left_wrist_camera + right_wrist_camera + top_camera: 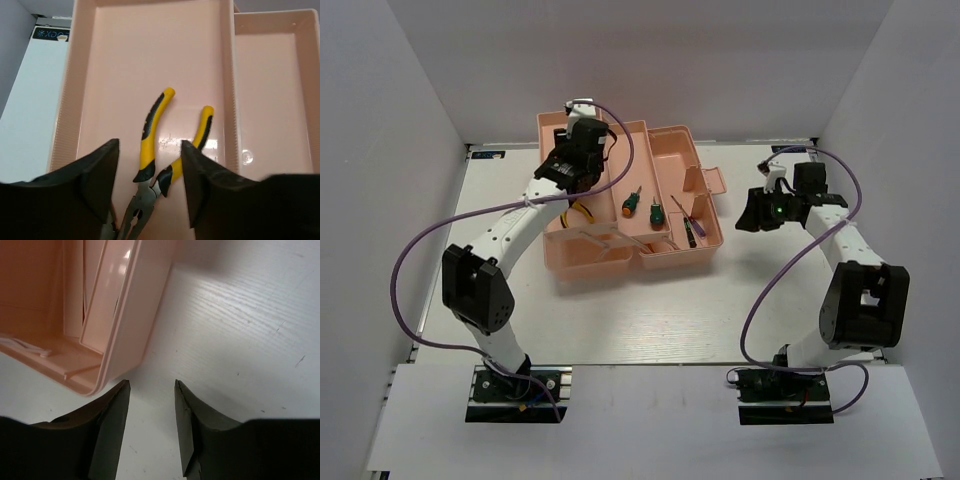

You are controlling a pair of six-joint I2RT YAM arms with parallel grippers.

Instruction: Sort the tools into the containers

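The salmon-pink toolbox (592, 266) lies open mid-table. My left gripper (563, 178) is open above its left compartment (70, 100). In the left wrist view its fingers (150, 145) straddle yellow-and-black pliers (150, 135) lying on the compartment floor, also visible from above (582, 213). A second grey metal tip shows by the left finger (107, 231). Two stubby green screwdrivers (633, 203) (657, 211) lie in the middle compartment. A thin dark screwdriver (689, 230) lies in the right half. My right gripper (750, 213) is open and empty over the table, beside the box's corner (135, 305).
White walls close in the table on the left, back and right. Upright dividers (693, 185) stand in the toolbox's right half. Pink hinge arms link the trays at the box's front. Purple cables loop off both arms.
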